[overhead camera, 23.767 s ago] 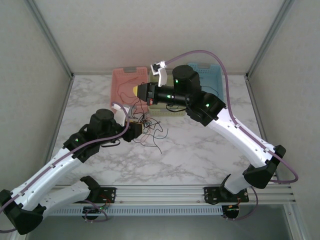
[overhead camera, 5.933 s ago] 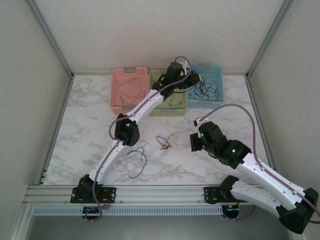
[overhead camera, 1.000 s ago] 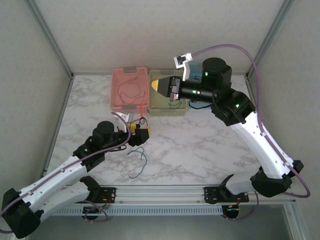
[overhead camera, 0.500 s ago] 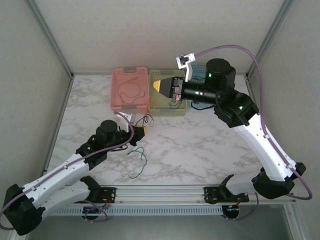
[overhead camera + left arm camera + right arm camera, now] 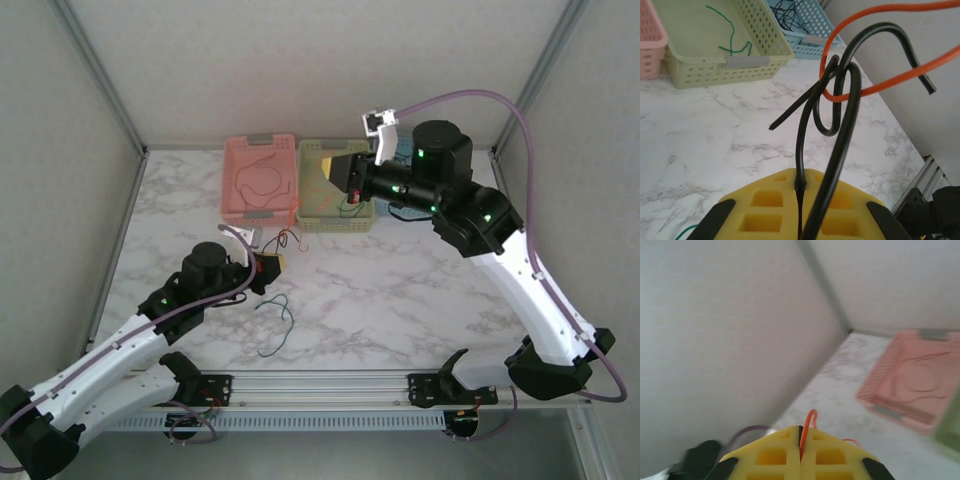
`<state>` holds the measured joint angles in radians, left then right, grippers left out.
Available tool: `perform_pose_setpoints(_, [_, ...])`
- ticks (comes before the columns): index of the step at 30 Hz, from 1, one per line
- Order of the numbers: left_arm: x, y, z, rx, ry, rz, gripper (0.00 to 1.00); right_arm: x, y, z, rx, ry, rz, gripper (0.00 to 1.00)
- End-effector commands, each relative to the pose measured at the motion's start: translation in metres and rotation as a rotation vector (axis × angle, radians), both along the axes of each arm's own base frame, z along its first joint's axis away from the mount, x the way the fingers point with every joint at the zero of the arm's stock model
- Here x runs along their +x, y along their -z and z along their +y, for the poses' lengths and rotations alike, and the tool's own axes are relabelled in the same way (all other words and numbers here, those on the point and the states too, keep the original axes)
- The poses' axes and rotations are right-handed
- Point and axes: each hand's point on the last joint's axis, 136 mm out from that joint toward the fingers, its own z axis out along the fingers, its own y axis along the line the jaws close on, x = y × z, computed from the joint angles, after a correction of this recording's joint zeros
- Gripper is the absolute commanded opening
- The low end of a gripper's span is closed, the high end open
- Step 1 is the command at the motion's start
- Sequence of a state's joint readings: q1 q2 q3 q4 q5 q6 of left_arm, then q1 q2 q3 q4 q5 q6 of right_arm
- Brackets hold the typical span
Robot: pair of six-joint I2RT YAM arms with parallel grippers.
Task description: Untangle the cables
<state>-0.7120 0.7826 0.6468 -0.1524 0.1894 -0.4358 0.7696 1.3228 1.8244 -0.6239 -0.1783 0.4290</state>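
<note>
My left gripper is well above the marble table, its yellow pads shut on a black cable. That cable loops up and is hooked through an orange-red cable. My right gripper hangs high over the green basket, shut on the other part of the orange-red cable, which runs down in a thin line towards the left gripper. A loose green cable lies on the table near the front.
Three baskets stand along the back wall: a pink one with red cables, the green one with a green cable, and a blue one with dark cables. The right arm reaches across the blue basket.
My left gripper has shut on the black cable and sunk a little. The right gripper has moved right with the orange-red cable.
</note>
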Motion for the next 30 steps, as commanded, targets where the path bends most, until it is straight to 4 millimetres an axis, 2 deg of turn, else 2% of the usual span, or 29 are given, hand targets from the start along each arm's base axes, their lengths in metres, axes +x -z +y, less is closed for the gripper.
perform_pose_setpoints(1, [-0.002,-0.014,0.021,0.015,-0.095,0.013,0.00,0.020,-0.037,-0.089,-0.163,0.367,-0.268,0.00])
perform_pose_setpoints(3, [-0.004,-0.020,0.028,0.039,-0.120,0.025,0.00,0.027,-0.042,-0.128,-0.234,0.529,-0.311,0.00])
perform_pose_setpoints(6, [-0.006,-0.026,0.046,0.086,-0.187,0.043,0.00,0.023,-0.053,-0.175,-0.307,0.723,-0.375,0.00])
perform_pose_setpoints(9, [-0.007,-0.027,0.073,0.161,-0.291,0.055,0.00,0.012,-0.063,-0.214,-0.342,0.880,-0.428,0.00])
perform_pose_setpoints(13, [-0.010,-0.024,0.108,0.266,-0.423,0.068,0.00,-0.003,-0.076,-0.252,-0.398,1.026,-0.497,0.00])
perform_pose_setpoints(17, [-0.015,-0.026,0.133,0.329,-0.504,0.060,0.00,-0.006,-0.078,-0.266,-0.463,1.084,-0.516,0.00])
perform_pose_setpoints(25, [-0.018,-0.037,0.148,0.377,-0.540,0.021,0.00,-0.004,-0.070,-0.282,-0.560,1.154,-0.514,0.00])
perform_pose_setpoints(30, [-0.018,-0.039,0.156,0.406,-0.564,0.006,0.00,0.002,-0.060,-0.273,-0.555,1.100,-0.490,0.00])
